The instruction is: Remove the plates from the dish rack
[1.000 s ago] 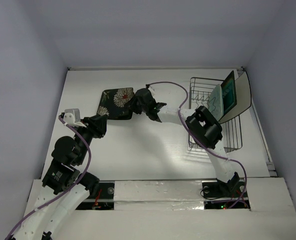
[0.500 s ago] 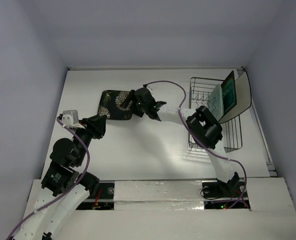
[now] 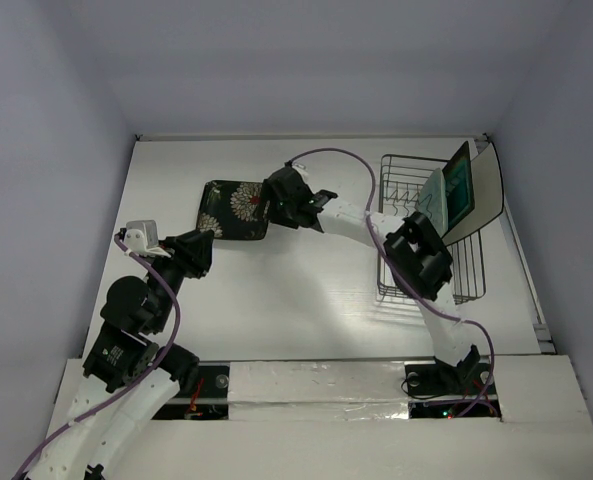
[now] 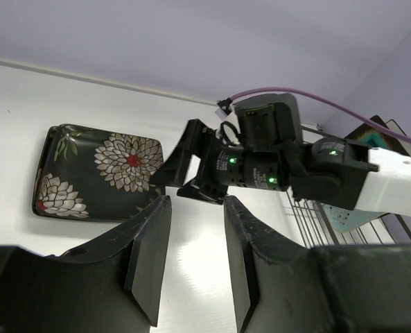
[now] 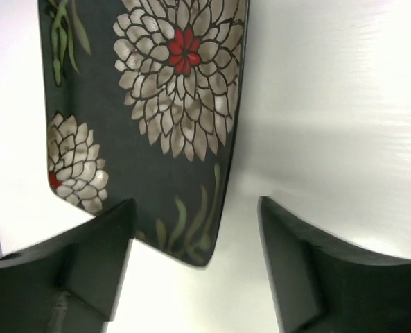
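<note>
The black plate with white-red flowers [image 3: 231, 209] lies flat on the table at the left middle; it also shows in the left wrist view [image 4: 98, 170] and the right wrist view [image 5: 150, 104]. My right gripper [image 3: 270, 202] [image 5: 195, 205] is open just above the plate's right edge, one corner between its fingers, touching nothing. My left gripper [image 3: 204, 240] [image 4: 197, 205] is open and empty just near-left of the plate. The dish rack [image 3: 468, 272] stands at the right and holds the mint plate [image 3: 435, 204], the teal plate [image 3: 461, 185] and the cream-white plate [image 3: 488, 190], all on edge.
White walls close the table at the back and both sides. My right arm [image 3: 416, 255] stretches across in front of the rack's left side, with a purple cable [image 3: 336, 155] looping above it. The right gripper's body [image 4: 260, 156] fills the middle of the left wrist view.
My right gripper has shifted slightly toward the back at the plate's right edge and its elbow has moved right. The left gripper drew back a little. The black plate stays put.
</note>
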Motion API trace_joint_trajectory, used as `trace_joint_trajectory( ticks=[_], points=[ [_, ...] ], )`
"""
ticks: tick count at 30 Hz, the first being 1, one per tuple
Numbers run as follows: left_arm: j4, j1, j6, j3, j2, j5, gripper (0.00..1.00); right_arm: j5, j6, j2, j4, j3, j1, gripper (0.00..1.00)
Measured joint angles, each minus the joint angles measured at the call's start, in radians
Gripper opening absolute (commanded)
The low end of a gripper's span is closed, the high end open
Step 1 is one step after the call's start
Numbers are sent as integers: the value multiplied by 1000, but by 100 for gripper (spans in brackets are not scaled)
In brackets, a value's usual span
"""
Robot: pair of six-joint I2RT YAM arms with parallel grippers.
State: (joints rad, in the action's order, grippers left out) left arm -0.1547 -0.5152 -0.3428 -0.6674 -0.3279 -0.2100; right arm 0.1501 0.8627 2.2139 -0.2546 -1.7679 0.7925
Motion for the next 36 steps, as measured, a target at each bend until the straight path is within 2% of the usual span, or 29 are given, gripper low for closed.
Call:
trace_joint_trajectory(
  ticks=[1, 2, 4, 5, 6, 10, 14, 17, 19, 21, 22, 24, 25, 27, 36],
  points=[
    [0, 0, 0, 0, 0, 0, 33, 5, -14, -13, -12, 5, -1, 43],
    [0, 0, 0, 0, 0, 0, 32, 11, -35, -33, -21, 16, -3, 29],
    [0, 0, -2, 0, 0, 0, 16, 39, -63, -96, -55, 55, -8, 2],
    [0, 0, -6, 0, 0, -1, 10, 61, -86, -143, -79, 78, -12, 0],
    [0, 0, -4, 0, 0, -1, 0, 84, -103, -194, -98, 106, -16, 0],
    [-1, 0, -4, 0, 0, 0, 0, 164, -188, -486, -148, 244, -85, 0],
    [-5, -1, -6, 0, 8, 0, 0, 224, -284, -827, -222, 365, -262, 0],
    [-7, -8, -6, 0, 19, 0, 4, 274, -352, -980, -303, 390, -406, 2],
    [-8, -12, -7, 0, 24, 0, 6, 282, -391, -1024, -359, 402, -460, 10],
    [-11, -16, -7, 0, 31, 0, 6, 286, -422, -1033, -417, 411, -493, 20],
    [-14, -18, -7, 0, 37, 0, 6, 290, -433, -1028, -442, 412, -506, 31],
    [-22, -21, -7, 0, 53, 0, 8, 300, -460, -980, -488, 413, -525, 37],
    [-25, -21, -7, 0, 63, 0, 10, 303, -473, -951, -508, 412, -531, 44],
    [-31, -21, -8, 0, 79, 0, 14, 309, -501, -886, -552, 407, -541, 46],
    [-61, -24, -14, 1, 101, 0, 17, 375, -582, -662, -645, 323, -615, 47]
  ],
)
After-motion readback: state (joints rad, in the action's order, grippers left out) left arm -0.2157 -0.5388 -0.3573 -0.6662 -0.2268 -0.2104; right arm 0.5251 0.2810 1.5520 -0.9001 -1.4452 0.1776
